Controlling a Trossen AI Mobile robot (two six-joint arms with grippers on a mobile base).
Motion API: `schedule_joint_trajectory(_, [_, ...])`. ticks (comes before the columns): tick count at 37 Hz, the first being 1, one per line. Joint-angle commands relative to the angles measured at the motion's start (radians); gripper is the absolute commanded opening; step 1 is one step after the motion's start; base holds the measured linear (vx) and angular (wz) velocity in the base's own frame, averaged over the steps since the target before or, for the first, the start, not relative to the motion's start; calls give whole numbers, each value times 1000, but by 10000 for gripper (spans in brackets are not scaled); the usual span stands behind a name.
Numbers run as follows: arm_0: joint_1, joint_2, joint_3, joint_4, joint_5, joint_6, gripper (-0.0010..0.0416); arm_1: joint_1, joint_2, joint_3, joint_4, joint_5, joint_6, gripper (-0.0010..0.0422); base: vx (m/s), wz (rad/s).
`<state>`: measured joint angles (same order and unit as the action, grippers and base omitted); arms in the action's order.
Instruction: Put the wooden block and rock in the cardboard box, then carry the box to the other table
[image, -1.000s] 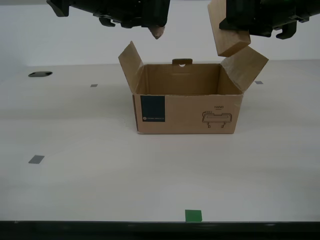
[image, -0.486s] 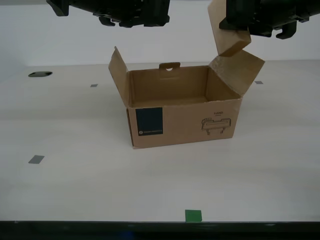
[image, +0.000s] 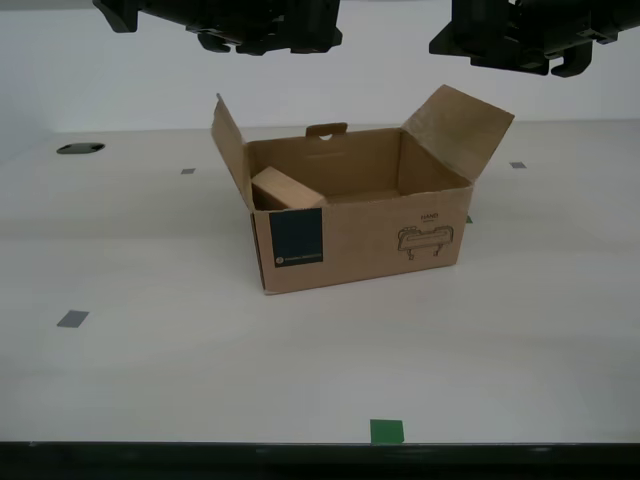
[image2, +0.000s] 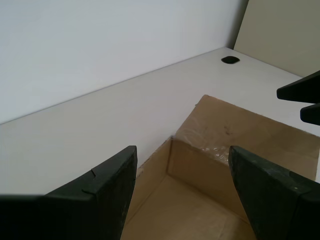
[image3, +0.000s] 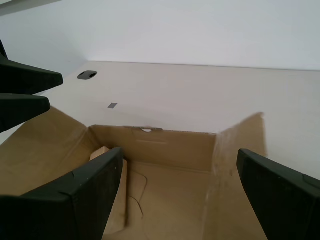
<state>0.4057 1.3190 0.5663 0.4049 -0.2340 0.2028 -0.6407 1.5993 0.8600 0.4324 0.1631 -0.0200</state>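
The cardboard box (image: 360, 235) stood open on the smooth off-white table (image: 200, 370), approx. centre of the exterior view, both side flaps raised. Front panel: dark teal label (image: 299, 237) at the 9 o'clock end, w/ small white print too fine to read; line drawing (image: 421, 240) at the 3 o'clock end, w/ the word "HAND" above it.

The wooden block (image: 283, 189) lay inside the box, tilted, at the end above the teal label. The rock was not visible in any view.

My first gripper (image3: 180, 195) hung above the box interior, fingers spread wide, nothing between them; block edge (image3: 102, 152) showed just beside one finger. My second gripper (image2: 182, 192) hung above a box corner, fingers also wide apart, empty.

Table markers: grey squares (image: 72, 319), green tape (image: 387, 431) at 6 o'clock near the table edge, dark oval port (image: 80, 148) at approx. 10 o'clock.
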Motion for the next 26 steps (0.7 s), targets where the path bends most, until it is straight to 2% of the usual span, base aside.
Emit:
schedule_joint_trajectory(1, [1,0,1,4,0,0,305,-1,0,1,3,2,2,243,0,0])
schedule_joint_trajectory(5, [1,0,1,4,0,0,291,0,-1,1,3,2,-2,238,0,0])
schedule_joint_trajectory(8, [1,0,3,3,0,-1,281,-1,-2,8,-9,2,-31,234,0,0])
schedule_joint_trajectory(12, [1,0,14,-3,0,0,268,1,-2,63,-122,1,-97,231,0,0])
schedule_joint_trajectory(15, [0,0,42,-45,0,0,261,2,-2,127,-244,-22,-103,232,0,0])
schedule_joint_trajectory(19, [-3,0,120,-204,2,0,260,2,-2,222,-406,-77,-103,237,0,0])
schedule_joint_trajectory(21, [-8,0,175,-319,13,2,265,3,-2,267,-469,-80,-103,243,0,0])
schedule_joint_trajectory(23, [-8,0,232,-431,58,-1,274,4,-2,311,-520,-80,-106,249,0,0])
schedule_joint_trajectory(26, [-8,0,314,-562,128,-9,284,5,-2,372,-595,-80,-140,260,0,0])
